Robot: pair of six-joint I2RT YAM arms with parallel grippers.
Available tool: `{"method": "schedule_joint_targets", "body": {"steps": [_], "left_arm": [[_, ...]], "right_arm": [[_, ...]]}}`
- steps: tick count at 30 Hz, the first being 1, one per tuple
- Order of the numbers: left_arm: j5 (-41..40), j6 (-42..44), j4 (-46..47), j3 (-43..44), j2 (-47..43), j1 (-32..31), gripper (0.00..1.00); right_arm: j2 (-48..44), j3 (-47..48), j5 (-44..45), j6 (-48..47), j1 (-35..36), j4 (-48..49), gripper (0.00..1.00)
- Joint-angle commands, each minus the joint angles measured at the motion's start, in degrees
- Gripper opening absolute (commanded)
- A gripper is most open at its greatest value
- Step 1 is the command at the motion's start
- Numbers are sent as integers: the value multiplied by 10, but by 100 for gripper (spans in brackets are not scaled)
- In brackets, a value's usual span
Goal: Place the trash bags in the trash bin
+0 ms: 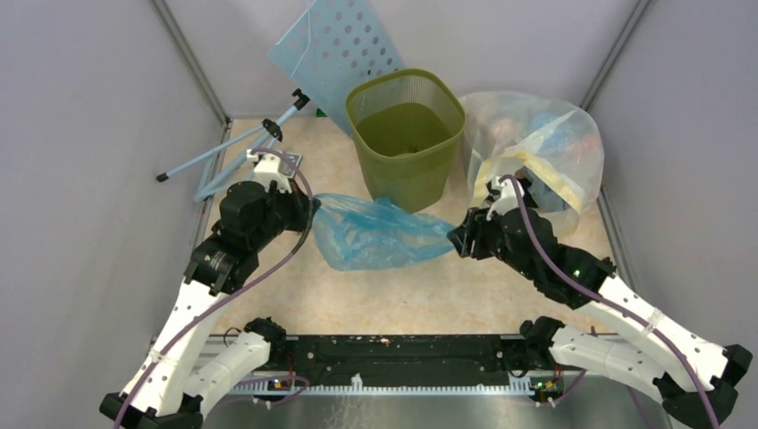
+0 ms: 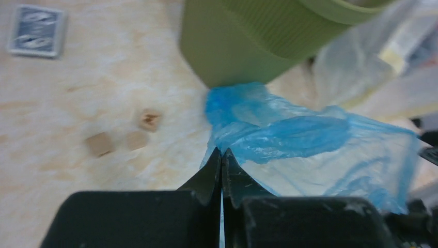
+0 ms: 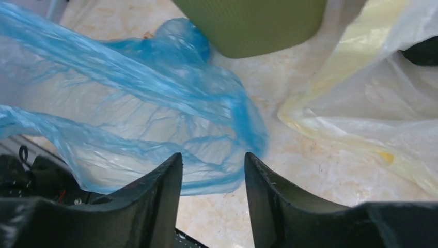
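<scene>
the light-blue trash bag hangs stretched left to right in the air just in front of the trash bin, left gripper pinched tight on its left end, right gripper spread apart at its right end.

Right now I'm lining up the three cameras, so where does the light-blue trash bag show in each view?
Top external: the trash bag hangs at centre, between the two arms, just in front of the trash bin.
Left wrist: trash bag, centre to right edge, below the trash bin.
Right wrist: trash bag fills the left half.
Shared landmark: the olive-green trash bin, above the bag in every view.
</scene>
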Motion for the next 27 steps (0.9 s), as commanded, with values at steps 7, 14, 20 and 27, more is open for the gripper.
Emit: {"method": "schedule_joint_targets", "body": {"steps": [7, 14, 20, 27], "left_arm": [[274, -13, 144, -42, 25, 0, 0], [308, -35, 151, -43, 41, 0, 0], [324, -25, 145, -47, 41, 0, 0], [344, -10, 141, -52, 36, 0, 0]], "right_arm": [[-11, -12, -166, -161, -2, 98, 58], [39, -25, -271, -189, 21, 190, 58], [116, -25, -162, -251, 102, 224, 71], [168, -46, -177, -287, 104, 283, 71]]}}
